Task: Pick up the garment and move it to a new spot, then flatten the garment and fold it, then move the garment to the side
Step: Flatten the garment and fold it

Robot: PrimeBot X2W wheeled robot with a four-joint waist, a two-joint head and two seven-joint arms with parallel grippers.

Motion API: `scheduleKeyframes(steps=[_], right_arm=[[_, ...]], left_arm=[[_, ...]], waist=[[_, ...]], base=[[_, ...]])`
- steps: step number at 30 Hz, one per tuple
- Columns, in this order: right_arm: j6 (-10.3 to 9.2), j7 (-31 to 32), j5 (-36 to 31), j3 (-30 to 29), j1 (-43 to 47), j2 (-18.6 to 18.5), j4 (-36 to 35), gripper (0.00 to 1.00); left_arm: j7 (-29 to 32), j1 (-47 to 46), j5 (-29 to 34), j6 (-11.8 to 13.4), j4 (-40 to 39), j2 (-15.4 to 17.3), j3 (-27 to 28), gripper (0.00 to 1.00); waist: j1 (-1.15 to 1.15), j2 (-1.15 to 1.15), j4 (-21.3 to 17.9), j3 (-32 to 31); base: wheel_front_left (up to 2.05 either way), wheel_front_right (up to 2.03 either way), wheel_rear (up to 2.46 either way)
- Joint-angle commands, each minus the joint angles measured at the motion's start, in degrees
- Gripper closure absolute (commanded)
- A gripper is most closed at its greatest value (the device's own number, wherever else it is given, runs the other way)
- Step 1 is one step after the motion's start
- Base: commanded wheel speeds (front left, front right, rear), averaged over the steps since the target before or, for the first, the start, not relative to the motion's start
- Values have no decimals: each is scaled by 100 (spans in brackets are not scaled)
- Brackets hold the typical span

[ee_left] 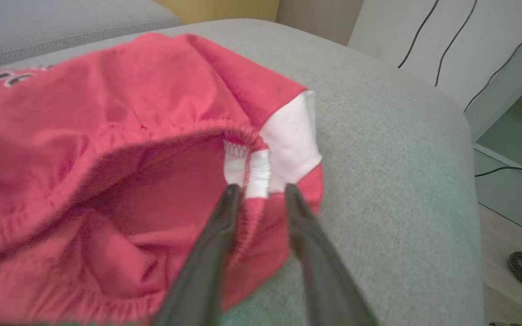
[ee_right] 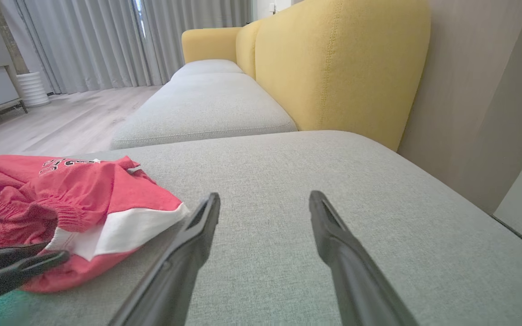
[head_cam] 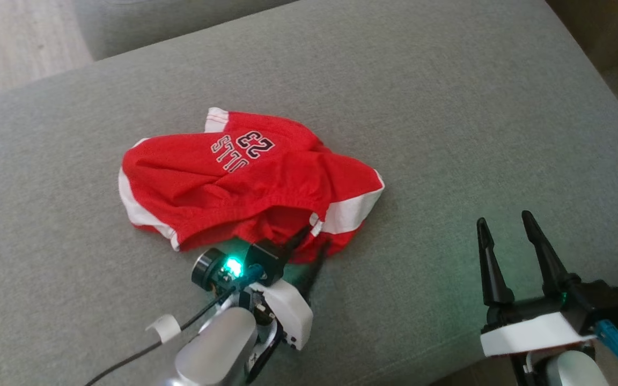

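1. Red garment [head_cam: 244, 187], with white side stripes and the number 23 printed on it, lies crumpled near the middle of the grey sofa cushion [head_cam: 448, 107]. Its elastic waistband opening faces the robot.
2. Reaching up from the bottom of the head view, the left gripper [head_cam: 314, 244] is at the garment's near right corner. Its silver forearm [head_cam: 218, 343] slants toward the cloth and its fingers lie low over it.
3. Seen from the left wrist, its two dark fingers [ee_left: 224, 217] are spread, one tip on each side of the white waistband seam. The fabric edge lies between them, not yet pinched.
4. At the lower right of the head view, the right gripper [head_cam: 505, 217] is well apart from the garment. Its fingers point up that view, spread wide with nothing between them.
5. From the right wrist, those fingers [ee_right: 197, 244] are over bare cushion with the garment off to their left. A yellow backrest [ee_right: 333, 68] rises beyond.
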Motion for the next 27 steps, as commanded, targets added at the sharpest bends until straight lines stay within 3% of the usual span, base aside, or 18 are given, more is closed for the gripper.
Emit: scheduleKeyframes(steps=[1, 2, 11, 20, 27], right_arm=[[43, -62, 59, 131, -168, -32, -181, 0], [43, -62, 63, 132, -167, -32, -179, 0], [43, -62, 39, 114, -97, -32, -113, 0], [43, -62, -7, 136, 122, -32, -67, 0], [43, -62, 16, 173, 268, -32, -85, 0]], left_arm=[[-175, -338, -11, 3, -28, -1, 71, 88], [-240, -382, -9, -18, 42, -1, 49, 100], [-578, -727, -240, -263, 119, -1, -194, 100], [-102, -2101, -1051, -375, -577, 1, -703, 100], [-40, -3062, -1845, -378, -1343, 472, -579, 100]], waist=[[-1, 0, -70, 44], [-1, 0, -85, 41], [-1, 0, -107, -186], [-1, 0, 126, -701], [-1, 0, 476, -979]], base=[[0, 0, 0], [0, 0, 0], [0, 0, 0], [0, 0, 0], [0, 0, 0]])
